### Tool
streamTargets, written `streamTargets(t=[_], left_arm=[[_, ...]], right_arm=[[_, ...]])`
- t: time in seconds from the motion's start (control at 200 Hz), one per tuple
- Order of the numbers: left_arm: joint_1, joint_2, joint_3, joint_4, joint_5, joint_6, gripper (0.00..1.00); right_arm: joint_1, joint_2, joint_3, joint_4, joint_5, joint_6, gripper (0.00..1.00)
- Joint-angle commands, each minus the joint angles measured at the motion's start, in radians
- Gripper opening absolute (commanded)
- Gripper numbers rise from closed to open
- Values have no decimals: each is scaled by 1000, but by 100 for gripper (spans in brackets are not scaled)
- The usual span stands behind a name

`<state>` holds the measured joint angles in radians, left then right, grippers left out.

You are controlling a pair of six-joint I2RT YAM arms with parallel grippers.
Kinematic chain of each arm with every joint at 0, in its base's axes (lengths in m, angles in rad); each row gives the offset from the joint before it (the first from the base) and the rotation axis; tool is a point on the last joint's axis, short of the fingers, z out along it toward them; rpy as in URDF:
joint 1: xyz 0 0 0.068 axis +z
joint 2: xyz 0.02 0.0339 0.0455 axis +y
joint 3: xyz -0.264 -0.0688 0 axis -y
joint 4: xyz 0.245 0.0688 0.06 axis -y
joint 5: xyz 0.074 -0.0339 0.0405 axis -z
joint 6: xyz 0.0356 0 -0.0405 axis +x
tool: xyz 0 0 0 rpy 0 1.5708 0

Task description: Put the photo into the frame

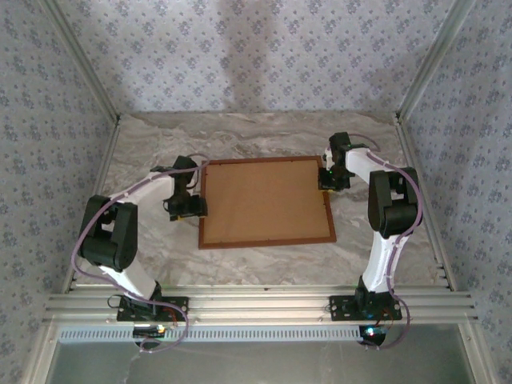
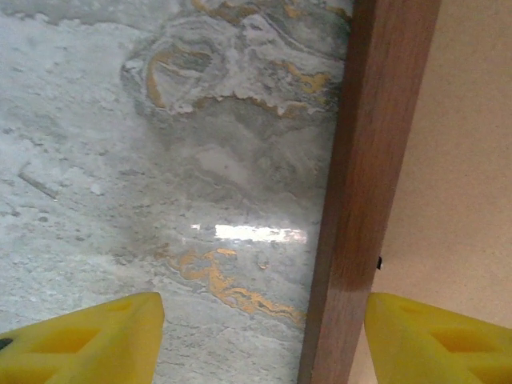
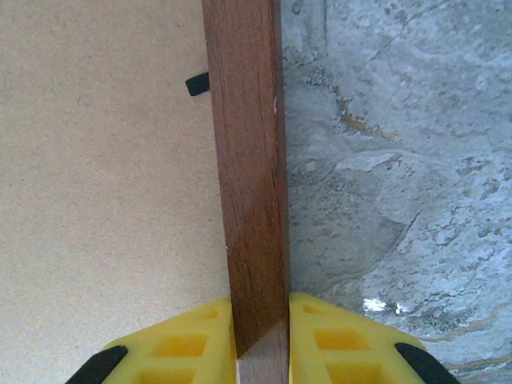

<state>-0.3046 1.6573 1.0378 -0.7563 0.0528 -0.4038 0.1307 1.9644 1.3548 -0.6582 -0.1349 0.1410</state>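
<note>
I'm looking down on a tabletop point(image 1: 264, 132) with a grey marble pattern run through with ochre veins (the left wrist view catches a bright patch of glare on it). About the middle of it lies a dark reddish-brown wooden frame point(image 1: 266, 242), back side up. A plain brown backing board point(image 1: 264, 200) fills the frame, which sits slightly askew to the table's edges.

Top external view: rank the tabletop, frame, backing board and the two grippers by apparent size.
marble tabletop
wooden frame
brown backing board, only slightly smaller
left gripper and right gripper: look alike, unranked
</note>
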Motion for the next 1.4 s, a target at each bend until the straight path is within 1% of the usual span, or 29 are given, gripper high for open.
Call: streamTargets(t=[0.0,0.385,0.635,0.79,0.885,1.199,1.399], left_arm=[[-11,17,-14,5,22,-17,67],[-24,77,-28,32,15,-16,67],[-26,15,22,-7,16,-18,67],[-22,-4,45,-30,-44,1,67],[-16,4,42,-34,-57,8,67],[-13,36,24,-14,-62,13,67],[-17,76,1,26,-34,-4,67]], right_arm=[[2,7,15,-24,10,-9,21],[4,4,13,-30,12,-11,20],[4,4,19,-31,12,-12,21],[4,5,15,-31,12,-12,21],[5,4,15,-32,14,-13,21],[8,5,17,-32,15,-14,21],[10,7,17,-32,15,-14,21]])
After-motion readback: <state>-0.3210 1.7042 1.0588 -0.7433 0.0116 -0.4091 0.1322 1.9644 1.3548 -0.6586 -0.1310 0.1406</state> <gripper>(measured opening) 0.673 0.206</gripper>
